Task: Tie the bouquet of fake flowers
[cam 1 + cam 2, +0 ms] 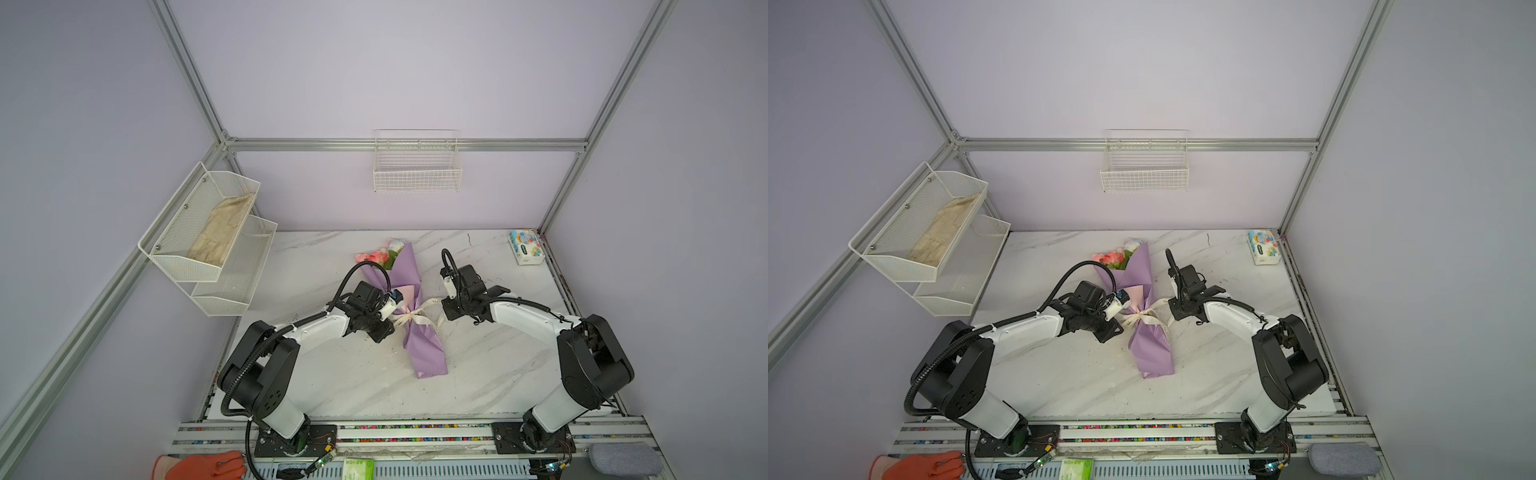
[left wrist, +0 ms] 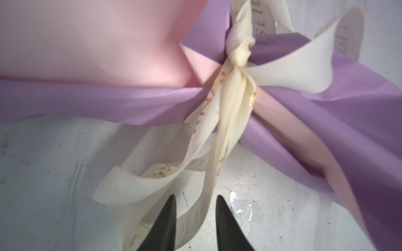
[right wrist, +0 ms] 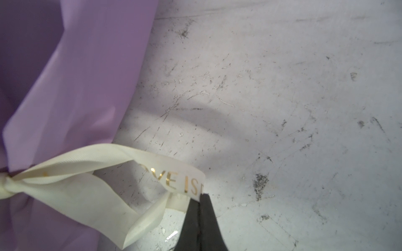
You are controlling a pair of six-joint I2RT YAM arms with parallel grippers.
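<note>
The bouquet (image 1: 422, 349) lies in the middle of the desk (image 1: 353, 386), with its blooms toward 12 o'clock and a ribbon (image 1: 415, 318) bowed round its waist. The left tool (image 2: 195, 196), at 9 o'clock of the knot (image 2: 238, 54), stands part open astride a ribbon tail without clamping it. The right tool (image 3: 201, 195), at 3 o'clock, is pinched tight on a ribbon loop. The paper (image 2: 87, 102) looks light and crease-prone, and the ribbon looks soft and slick. Grip the ribbon well in from its ends, never the paper.

Lilac bouquet (image 1: 424, 351), perhaps pink-lined — cream ribbon (image 3: 104, 155), gold letters.
</note>
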